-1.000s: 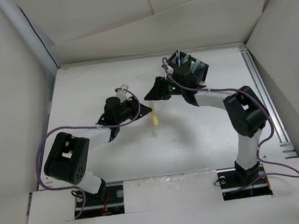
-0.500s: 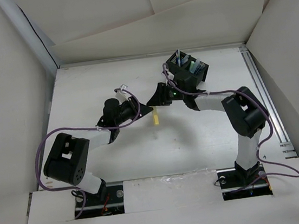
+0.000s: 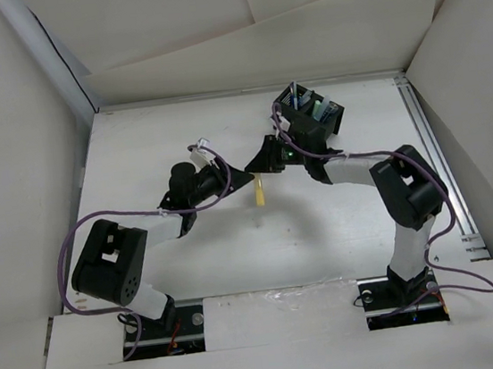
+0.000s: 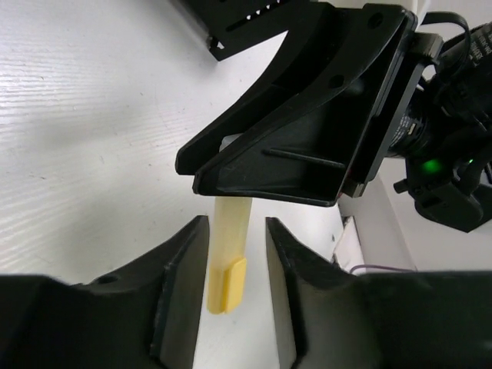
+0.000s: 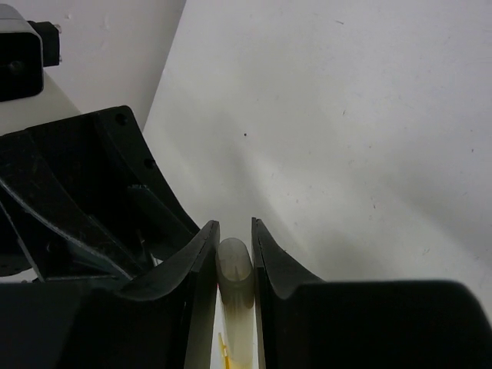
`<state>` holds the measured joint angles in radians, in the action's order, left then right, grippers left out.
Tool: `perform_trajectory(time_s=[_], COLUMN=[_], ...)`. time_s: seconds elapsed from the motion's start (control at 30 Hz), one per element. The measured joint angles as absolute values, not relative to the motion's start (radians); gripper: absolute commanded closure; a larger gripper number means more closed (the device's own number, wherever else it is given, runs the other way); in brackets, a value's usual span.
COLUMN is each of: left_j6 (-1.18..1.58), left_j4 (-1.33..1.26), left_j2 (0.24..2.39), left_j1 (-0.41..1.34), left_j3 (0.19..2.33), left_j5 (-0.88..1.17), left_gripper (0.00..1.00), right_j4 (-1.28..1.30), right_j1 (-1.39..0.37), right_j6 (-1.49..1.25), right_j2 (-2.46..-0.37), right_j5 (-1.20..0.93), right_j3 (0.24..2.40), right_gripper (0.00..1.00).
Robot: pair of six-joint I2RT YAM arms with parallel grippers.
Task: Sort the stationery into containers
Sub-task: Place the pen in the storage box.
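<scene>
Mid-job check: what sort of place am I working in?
Likely a lab robot cell: plain white boards wall in the white table, an aluminium rail lines one side, and two black-and-white arms are bolted at its near edge.

White table (image 3: 202, 262), pale board panels (image 3: 12, 177) around, metal rail (image 3: 439, 165) right edge

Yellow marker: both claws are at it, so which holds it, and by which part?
The right claw pinches the yellow marker by its plain end; the left claw stands loose around the middle.
</scene>
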<state>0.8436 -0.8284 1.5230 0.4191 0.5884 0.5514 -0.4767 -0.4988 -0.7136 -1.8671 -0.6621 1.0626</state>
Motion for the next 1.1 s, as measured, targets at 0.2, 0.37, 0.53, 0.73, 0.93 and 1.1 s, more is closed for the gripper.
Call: perform_trajectory(time_s=[0.2, 0.37, 0.53, 0.73, 0.93, 1.1], left_j6=[0.846, 0.820, 0.762, 0.700, 0.681, 0.681], left_j4=[-0.871, -0.885, -0.875, -0.860, -0.854, -0.863], left_j2=[1.508, 1.423, 1.329, 1.282, 1.263, 1.198], left_j1=[0.419, 0.419, 0.419, 0.419, 0.419, 0.419], left_j3=[0.563, 0.516, 0.513, 0.474, 0.443, 0.414], left_j5=[0.559, 0.550, 0.513, 0.479, 0.482, 0.487], left_gripper=[0.38, 0.27, 0.26, 0.25, 0.22, 0.18], right_j4=[-0.461, -0.413, -0.289, -0.201, -0.178, -0.168], right_j1=[-0.475, -0.394, -0.286, -0.172, -0.110, -0.132], right_j6=[-0.710, -0.688, -0.627, -0.572, -0.519, -0.444], right_j2=[-1.835, -1.776, -1.680, -1.612, -1.641, -1.743], right_j5=[-0.630, -0.602, -0.500, -0.249, 0.049, 0.221], right_j3=[1.048, 1.048, 1.113, 1.265, 1.377, 1.458], right_gripper=[1.00, 1.00, 1.00, 1.00, 1.00, 1.00])
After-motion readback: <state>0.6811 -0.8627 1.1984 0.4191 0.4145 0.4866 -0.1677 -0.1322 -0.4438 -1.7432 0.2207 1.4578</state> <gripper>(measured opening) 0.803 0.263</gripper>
